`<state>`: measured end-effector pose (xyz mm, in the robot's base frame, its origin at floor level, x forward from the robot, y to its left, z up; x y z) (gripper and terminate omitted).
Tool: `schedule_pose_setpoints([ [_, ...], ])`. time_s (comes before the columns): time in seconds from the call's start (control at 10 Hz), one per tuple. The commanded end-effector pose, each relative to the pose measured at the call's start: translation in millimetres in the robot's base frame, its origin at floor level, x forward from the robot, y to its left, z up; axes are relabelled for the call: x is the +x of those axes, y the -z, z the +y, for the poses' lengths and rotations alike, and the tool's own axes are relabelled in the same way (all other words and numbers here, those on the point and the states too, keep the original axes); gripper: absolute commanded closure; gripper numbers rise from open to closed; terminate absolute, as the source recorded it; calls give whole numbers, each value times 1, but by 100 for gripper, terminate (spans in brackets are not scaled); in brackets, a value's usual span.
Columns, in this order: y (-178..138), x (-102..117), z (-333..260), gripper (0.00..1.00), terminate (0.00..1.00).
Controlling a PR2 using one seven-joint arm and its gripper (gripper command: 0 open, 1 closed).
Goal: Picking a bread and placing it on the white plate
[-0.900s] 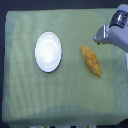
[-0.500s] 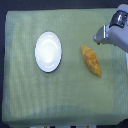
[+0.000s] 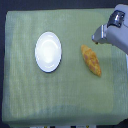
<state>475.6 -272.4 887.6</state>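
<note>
Green cloth (image 3: 30,95), bread (image 3: 91,60), white plate (image 3: 48,51) all unmoved; hand moved slightly.

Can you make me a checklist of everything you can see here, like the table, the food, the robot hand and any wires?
Surface: green cloth covers the table, fairly flat.
Job's things: bread lies on the cloth, to the exterior view's right of the white plate; plate holds nothing.
Clutter: nothing seen.
Grippers: gripper above the bread's upper end, not touching; open or shut cannot be told.
Cables: nothing seen.
Surroundings: dark floor beyond the cloth's edges.
</note>
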Motion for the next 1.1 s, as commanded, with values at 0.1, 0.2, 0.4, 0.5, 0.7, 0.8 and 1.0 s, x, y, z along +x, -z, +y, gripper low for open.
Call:
schedule_pose_setpoints([
  [0.1, 46, 4, 26, 0, 0],
  [0.2, 59, 3, 34, 0, 0],
  [0.4, 88, 5, 52, 0, 0],
  [0.5, 92, 6, 54, 0, 0],
  [0.7, 109, 9, 63, 0, 0],
  [0.8, 116, 11, 65, 0, 0],
  [1.0, 132, 14, 63, 0, 0],
])
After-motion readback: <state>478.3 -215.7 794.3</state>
